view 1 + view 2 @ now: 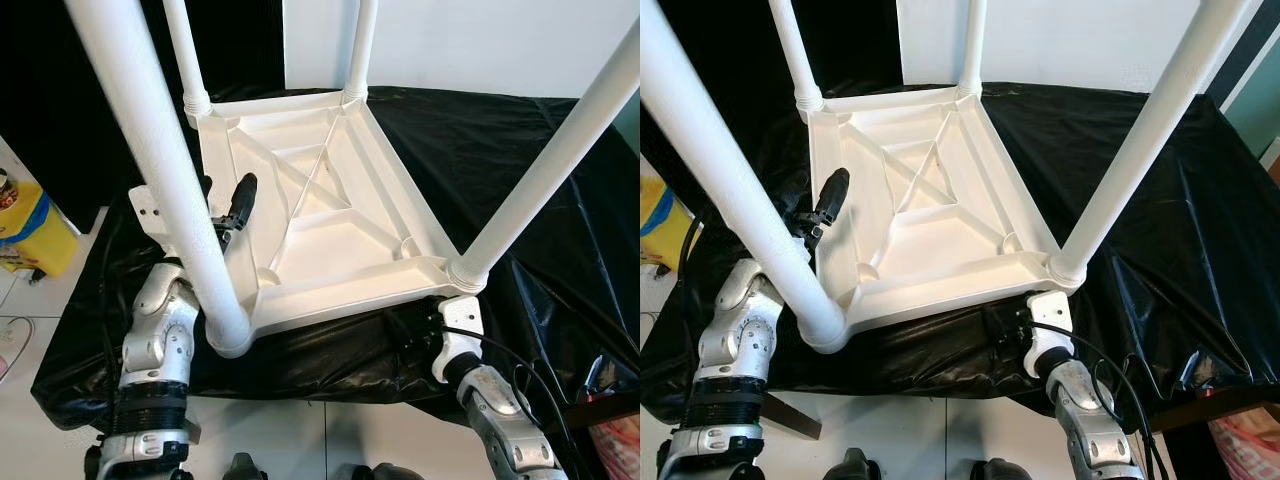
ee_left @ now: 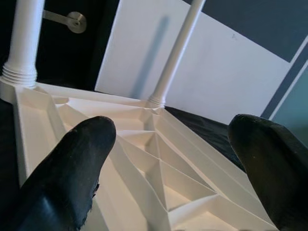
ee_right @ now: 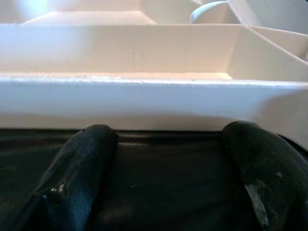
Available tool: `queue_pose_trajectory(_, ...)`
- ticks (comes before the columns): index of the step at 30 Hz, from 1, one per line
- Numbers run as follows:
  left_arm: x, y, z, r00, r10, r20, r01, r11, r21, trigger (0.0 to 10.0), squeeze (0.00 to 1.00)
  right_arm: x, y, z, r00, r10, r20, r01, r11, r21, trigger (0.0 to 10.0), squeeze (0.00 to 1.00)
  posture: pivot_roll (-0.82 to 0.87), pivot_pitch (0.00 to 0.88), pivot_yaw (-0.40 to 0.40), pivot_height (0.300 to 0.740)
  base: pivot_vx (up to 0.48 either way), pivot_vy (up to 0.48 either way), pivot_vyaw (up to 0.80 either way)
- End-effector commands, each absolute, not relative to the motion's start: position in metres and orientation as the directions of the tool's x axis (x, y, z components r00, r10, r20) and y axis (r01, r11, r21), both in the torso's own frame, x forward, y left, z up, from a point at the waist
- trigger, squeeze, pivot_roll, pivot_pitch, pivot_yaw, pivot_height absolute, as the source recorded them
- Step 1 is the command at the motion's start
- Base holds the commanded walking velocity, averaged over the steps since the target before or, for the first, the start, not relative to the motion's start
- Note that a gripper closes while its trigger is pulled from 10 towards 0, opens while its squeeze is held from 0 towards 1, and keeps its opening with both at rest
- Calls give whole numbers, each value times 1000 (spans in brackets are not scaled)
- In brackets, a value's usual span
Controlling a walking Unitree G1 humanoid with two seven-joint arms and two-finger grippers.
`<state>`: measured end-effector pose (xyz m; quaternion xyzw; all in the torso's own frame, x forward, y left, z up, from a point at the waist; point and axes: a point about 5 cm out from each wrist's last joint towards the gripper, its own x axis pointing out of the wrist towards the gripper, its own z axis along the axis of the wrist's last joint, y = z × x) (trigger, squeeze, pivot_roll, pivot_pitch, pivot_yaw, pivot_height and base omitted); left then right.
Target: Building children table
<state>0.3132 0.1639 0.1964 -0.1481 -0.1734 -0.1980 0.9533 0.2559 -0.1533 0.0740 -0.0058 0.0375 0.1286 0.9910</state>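
Observation:
A white plastic children's table (image 1: 330,190) lies upside down on a black-covered surface (image 1: 520,130), its ribbed underside facing up. Its legs stand upward, the near left leg (image 1: 160,150) and near right leg (image 1: 560,150) closest to me. My left gripper (image 1: 240,200) is raised beside the table's left rim, just behind the near left leg. It is open, with nothing between its fingers (image 2: 72,159). My right gripper (image 3: 163,168) lies open on the black cover, pointing at the table's near rim (image 3: 144,98) below the near right corner.
A yellow and blue bag (image 1: 30,225) sits on the floor at the left. A white panel (image 1: 480,40) stands behind the surface. Cables hang at the right front edge (image 1: 560,400). White floor tiles (image 1: 300,440) lie below me.

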Motion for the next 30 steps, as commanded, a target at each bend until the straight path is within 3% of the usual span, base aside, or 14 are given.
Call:
queue_pose_trajectory(1,308,148,193,853,-366,372,467,854,-230,10000,0,256,-160,68,973,211,-97,-213,977,-12,10000,0,17,110,-33,740,0,0,0)
queue_pose_trajectory(14,285,94,198,764,-531,367,633,728,-263,10000,0,259,-165,65,986,137,-93,-141,990,-31,10000,0,15,137,-33,740,0,0,0)
queue_pose_trajectory(30,273,64,203,727,-576,374,682,667,-299,10000,0,266,-165,65,990,109,-85,-112,993,-29,10000,0,23,146,-30,740,0,0,0)
